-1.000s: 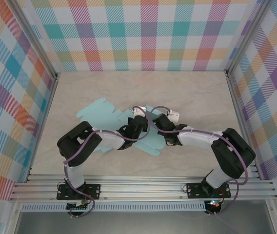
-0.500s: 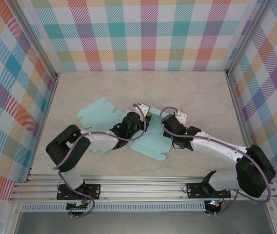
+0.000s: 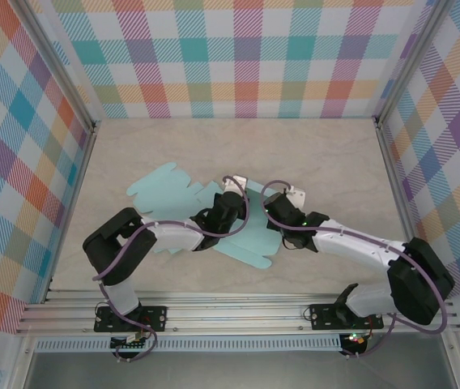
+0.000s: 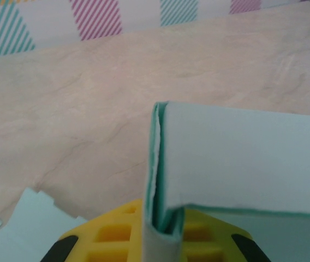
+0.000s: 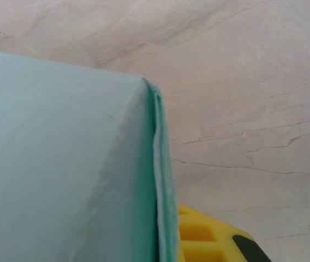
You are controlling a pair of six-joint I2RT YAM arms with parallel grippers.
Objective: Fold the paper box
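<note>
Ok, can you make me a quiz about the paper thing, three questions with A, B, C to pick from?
1. Where does the paper box lie?
A on the table
B in a basket
C on a chair

2. What colour is it?
A pink
B teal
C black

3. How does its edge look in the right wrist view?
A folded double
B crumpled into a ball
C torn into pieces

Answers:
1 A, it lies spread out on the pale tabletop.
2 B, every part of it that shows is teal.
3 A, two layers meet along one straight edge.
</note>
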